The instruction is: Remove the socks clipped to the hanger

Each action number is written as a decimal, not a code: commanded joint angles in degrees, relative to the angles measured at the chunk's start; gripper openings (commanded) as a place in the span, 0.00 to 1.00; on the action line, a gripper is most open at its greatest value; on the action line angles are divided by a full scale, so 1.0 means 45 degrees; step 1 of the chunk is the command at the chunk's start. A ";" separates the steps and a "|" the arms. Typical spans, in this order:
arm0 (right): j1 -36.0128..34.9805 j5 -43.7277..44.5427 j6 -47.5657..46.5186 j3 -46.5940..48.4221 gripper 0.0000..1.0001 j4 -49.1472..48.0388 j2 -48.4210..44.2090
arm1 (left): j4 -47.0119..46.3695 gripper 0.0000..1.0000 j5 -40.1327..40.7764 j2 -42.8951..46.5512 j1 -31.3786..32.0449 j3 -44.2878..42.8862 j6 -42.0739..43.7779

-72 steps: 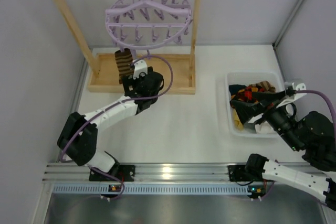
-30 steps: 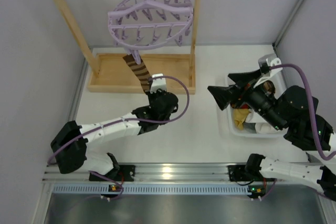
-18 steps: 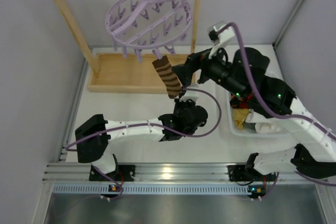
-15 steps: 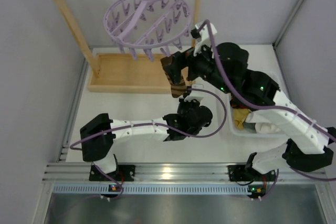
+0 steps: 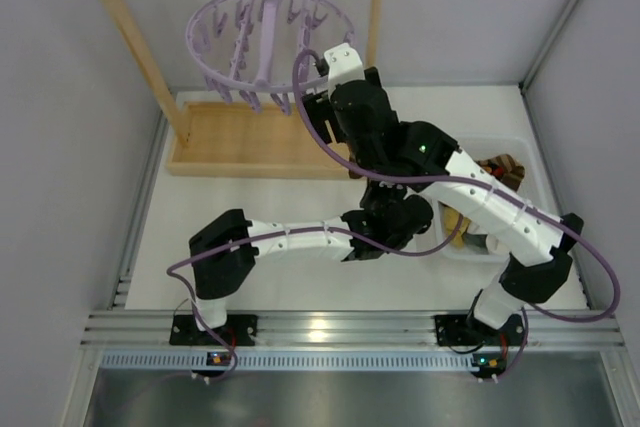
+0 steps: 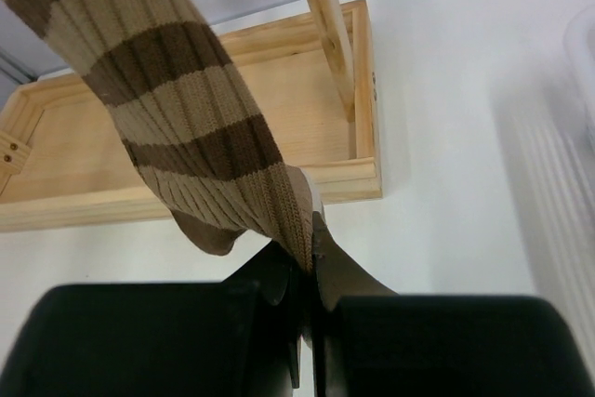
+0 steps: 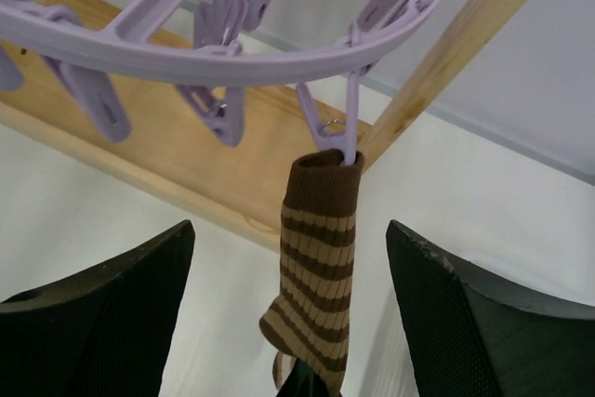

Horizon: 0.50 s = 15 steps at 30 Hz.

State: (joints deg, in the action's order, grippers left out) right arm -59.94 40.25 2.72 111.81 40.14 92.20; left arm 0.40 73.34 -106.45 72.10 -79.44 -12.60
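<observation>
While left gripper (image 6: 302,262) pinches its toe, striped sock (image 7: 321,276) hangs from hanger (image 7: 232,64).

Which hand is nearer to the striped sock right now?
Left. The left hand is shut on the lower end of the striped sock, touching it. The right hand is open, one side on each flank of the sock higher up, not touching it.

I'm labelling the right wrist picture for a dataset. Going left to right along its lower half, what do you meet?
Gripper finger → striped sock → other gripper finger.
</observation>
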 commanded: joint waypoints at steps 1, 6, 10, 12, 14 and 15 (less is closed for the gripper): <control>0.0252 0.0980 -0.0487 0.1246 0.79 0.0122 0.0095 | -0.0148 0.00 -0.0067 -0.0424 0.0092 -0.0685 0.0378; 0.0703 0.0587 -0.1210 0.2982 0.74 0.0883 0.1246 | -0.0148 0.00 -0.0204 -0.0757 0.0209 -0.1038 0.0495; 0.0704 0.0587 -0.1346 0.4351 0.72 0.1607 0.2379 | -0.0148 0.00 -0.0224 -0.0933 0.0229 -0.1311 0.0612; 0.0684 0.0548 -0.1405 0.4411 0.70 0.1529 0.2615 | -0.0148 0.00 -0.0263 -0.0972 0.0248 -0.1409 0.0651; 0.0645 0.0489 -0.1522 0.4353 0.70 0.1490 0.2733 | -0.0148 0.00 -0.0263 -0.0953 0.0268 -0.1409 0.0691; 0.0587 0.0528 -0.1542 0.4353 0.69 0.1451 0.2772 | -0.0148 0.00 -0.0263 -0.0972 0.0249 -0.1409 0.0710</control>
State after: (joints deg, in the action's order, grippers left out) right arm -57.10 42.30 -2.66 129.78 44.53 103.68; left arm 0.43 72.73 -110.54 72.51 -83.61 -10.26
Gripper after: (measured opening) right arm 0.696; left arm 0.024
